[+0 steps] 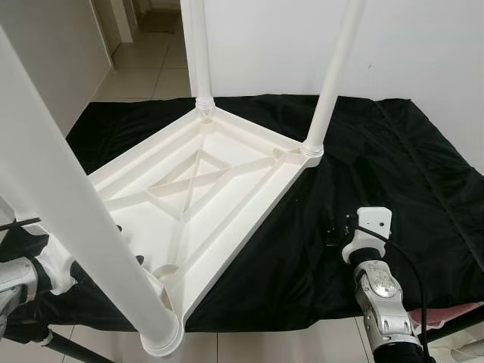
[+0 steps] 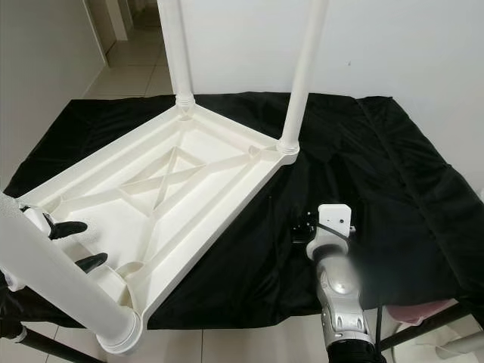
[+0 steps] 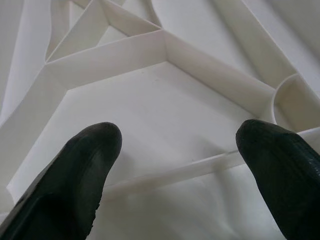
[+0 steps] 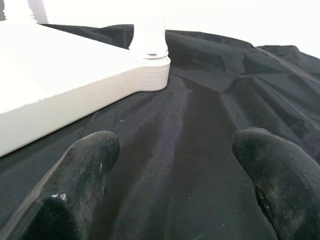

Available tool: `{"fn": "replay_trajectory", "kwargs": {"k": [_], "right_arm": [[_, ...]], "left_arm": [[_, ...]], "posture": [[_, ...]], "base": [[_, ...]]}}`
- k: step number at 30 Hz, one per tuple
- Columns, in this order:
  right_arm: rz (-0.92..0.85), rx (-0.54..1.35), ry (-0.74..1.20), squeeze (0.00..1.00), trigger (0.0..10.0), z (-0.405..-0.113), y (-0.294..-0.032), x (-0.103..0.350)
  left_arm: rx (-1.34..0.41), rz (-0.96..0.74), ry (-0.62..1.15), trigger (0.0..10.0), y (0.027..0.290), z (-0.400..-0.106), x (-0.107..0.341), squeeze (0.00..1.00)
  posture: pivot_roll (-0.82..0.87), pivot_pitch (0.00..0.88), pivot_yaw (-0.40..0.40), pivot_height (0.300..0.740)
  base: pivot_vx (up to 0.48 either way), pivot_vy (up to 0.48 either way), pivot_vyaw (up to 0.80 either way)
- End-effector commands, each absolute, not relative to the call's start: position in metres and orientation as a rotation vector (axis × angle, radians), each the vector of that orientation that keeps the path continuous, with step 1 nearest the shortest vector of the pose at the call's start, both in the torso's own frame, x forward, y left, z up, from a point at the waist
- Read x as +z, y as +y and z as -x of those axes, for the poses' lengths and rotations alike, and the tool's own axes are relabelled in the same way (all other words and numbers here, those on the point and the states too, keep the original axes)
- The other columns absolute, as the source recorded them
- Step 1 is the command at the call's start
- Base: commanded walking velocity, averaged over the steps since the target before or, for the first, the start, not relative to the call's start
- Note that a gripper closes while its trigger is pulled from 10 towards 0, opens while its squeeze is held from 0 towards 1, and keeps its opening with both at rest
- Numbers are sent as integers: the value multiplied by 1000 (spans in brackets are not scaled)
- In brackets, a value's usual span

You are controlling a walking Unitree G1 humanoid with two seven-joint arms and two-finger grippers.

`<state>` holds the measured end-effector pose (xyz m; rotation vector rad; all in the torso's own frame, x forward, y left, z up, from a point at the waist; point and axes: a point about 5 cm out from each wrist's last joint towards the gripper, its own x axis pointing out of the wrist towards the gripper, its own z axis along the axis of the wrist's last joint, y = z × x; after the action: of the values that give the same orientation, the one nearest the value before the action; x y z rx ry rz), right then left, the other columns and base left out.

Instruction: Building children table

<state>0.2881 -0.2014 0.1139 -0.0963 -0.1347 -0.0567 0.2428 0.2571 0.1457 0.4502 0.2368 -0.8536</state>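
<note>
A white plastic children's table (image 1: 227, 162) lies upside down on a black cloth (image 1: 393, 166), its ribbed underside facing up. Two white legs stand in its far corners, one at the back (image 1: 199, 53) and one on the right (image 1: 333, 76). A third leg (image 1: 68, 204) rises from the near corner, close to the camera. My left gripper (image 2: 87, 243) is open, reaching over the table's left rim with its fingers (image 3: 85, 165) above the inner ribs. Right of the table, my right gripper (image 4: 175, 155) hangs open just above the cloth, holding nothing.
The cloth covers a low raised surface whose front edge runs below the table's near corner. Tiled floor (image 1: 144, 68) and a doorway lie at the back left, a white wall (image 1: 423, 45) behind. Something pink (image 1: 454, 311) sits at the lower right.
</note>
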Motion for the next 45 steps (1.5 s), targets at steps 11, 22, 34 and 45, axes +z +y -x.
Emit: {"fn": "replay_trajectory", "kwargs": {"k": [11, 22, 34, 45], "right_arm": [[93, -54, -121, 0, 10000, -288, -204, 113], [100, -74, -115, 0, 10000, -286, -211, 112], [99, -51, -132, 0, 10000, -292, -203, 117], [115, -50, -155, 0, 10000, -299, -207, 126]], "left_arm": [[-1106, -543, 350, 10000, 252, -239, 128, 0], [-1082, -522, 348, 10000, 262, -242, 132, 0], [-1135, -555, 337, 10000, 244, -245, 122, 0], [-1147, -638, 397, 10000, 236, -263, 116, 0]], "posture": [[11, 49, 35, 740], [0, 51, 47, 740], [-5, 51, 40, 740], [-20, 51, 50, 740]], "base": [[0, 0, 0], [0, 0, 0], [0, 0, 0], [0, 0, 0]]}}
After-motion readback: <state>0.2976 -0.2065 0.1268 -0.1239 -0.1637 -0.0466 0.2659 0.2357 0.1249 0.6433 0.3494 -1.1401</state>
